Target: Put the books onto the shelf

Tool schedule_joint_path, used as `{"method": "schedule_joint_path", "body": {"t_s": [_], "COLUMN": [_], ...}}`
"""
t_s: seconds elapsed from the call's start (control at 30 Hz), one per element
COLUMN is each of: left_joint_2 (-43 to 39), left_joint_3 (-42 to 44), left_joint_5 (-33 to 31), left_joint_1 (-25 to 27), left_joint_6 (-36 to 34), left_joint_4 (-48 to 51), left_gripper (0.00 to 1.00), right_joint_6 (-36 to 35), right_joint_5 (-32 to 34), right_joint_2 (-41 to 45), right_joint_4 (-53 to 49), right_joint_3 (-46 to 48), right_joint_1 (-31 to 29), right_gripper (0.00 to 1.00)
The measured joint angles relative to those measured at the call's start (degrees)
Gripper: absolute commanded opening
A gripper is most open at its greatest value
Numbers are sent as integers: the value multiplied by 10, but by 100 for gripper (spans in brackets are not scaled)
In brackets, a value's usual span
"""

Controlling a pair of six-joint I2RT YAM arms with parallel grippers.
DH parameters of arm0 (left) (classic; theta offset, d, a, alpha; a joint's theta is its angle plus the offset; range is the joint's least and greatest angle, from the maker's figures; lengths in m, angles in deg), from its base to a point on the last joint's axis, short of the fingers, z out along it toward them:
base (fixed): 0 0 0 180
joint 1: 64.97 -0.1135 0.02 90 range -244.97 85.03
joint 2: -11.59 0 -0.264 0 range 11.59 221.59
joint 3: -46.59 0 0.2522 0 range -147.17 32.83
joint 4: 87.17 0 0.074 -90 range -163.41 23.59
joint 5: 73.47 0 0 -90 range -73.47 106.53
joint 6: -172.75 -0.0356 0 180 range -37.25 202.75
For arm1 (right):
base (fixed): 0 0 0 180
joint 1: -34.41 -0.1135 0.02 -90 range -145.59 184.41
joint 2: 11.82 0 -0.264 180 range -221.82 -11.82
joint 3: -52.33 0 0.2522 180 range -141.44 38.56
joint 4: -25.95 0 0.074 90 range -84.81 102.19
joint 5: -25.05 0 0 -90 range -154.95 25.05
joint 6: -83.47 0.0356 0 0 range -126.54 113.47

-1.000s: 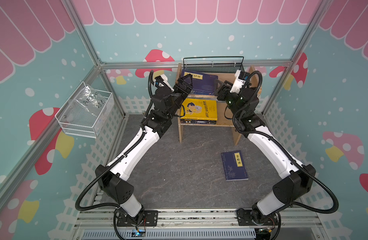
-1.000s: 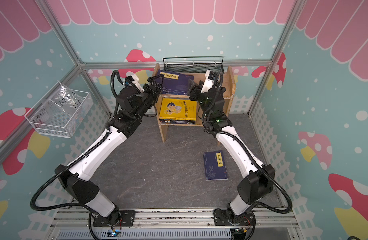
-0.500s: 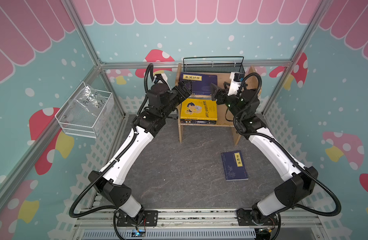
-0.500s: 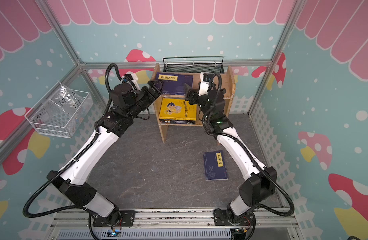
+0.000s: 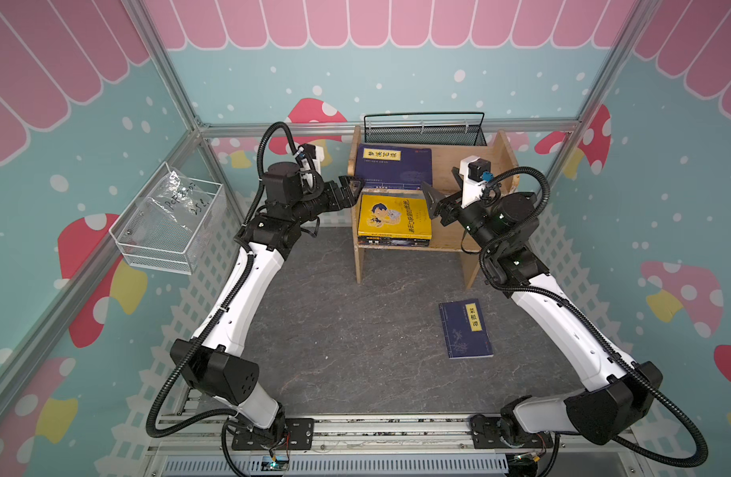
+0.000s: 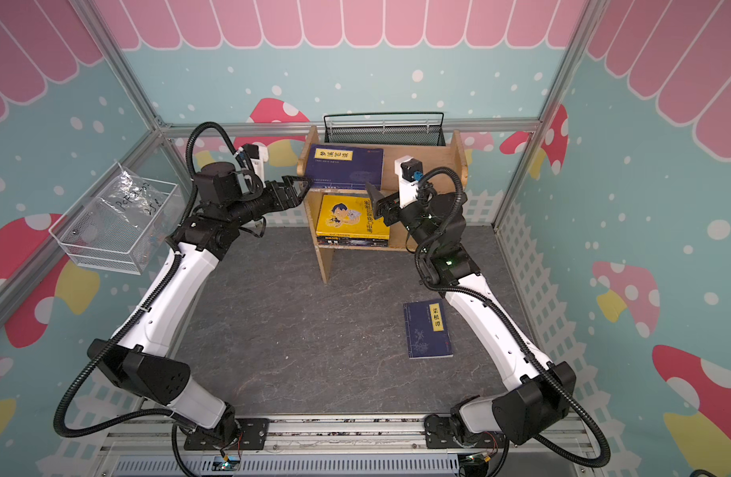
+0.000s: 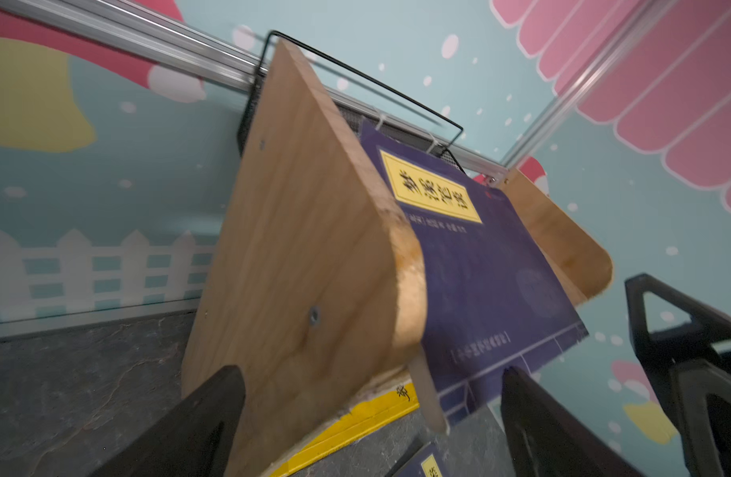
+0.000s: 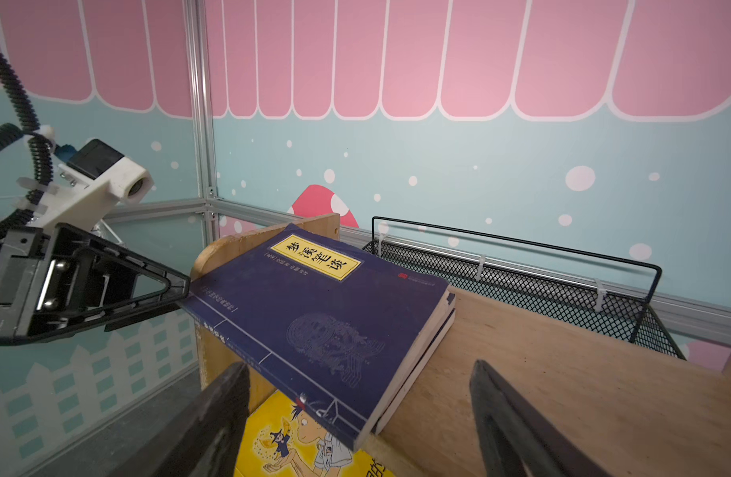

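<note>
Right wrist view shows the navy book lying flat, cover up, on the top tier of the shelf. It rests on another book, and its near corner hangs past the front edge above the yellow book. Change from a second ago: both grippers were in tight at that book's two ends. Now the left gripper sits just outside the left side panel, one tip close to the book's corner, contact unclear. The right gripper is backed off in front of the tier. Both have fingers spread wide and hold nothing. Judgement: book released, this placement not finished, the book still juts past the front edge. In both top views the book's long axis runs side to side across the shelf, slightly skewed, with the yellow label toward the left-back end and the spine facing front. The lower tier holds the yellow book on a stack of darker ones. One floor book, navy, lies flat well apart from the shelf, near the right arm. Its long axis runs roughly front to back, label along its right side. It looks like the only book left to shelve.
</note>
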Motion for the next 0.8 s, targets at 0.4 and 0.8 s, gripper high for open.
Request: {"method": "schedule_joint_path", "body": {"t_s": [0.4,0.8], "left_joint_2": [-21,-21], "left_joint_3": [72,79], "left_joint_5": [70,46], "left_joint_1": [-1,-1], "left_joint_6": [-74,-71], "left_joint_4": [-73,-131], "left_gripper": [87,78], "right_joint_6": [-42,-42], "right_joint_5": [-18,-20], "right_joint_2": [-6,-20], "right_joint_4": [16,26], "right_joint_3": [16,16], "right_joint_1": [0,0], "right_gripper": [81,76]}}
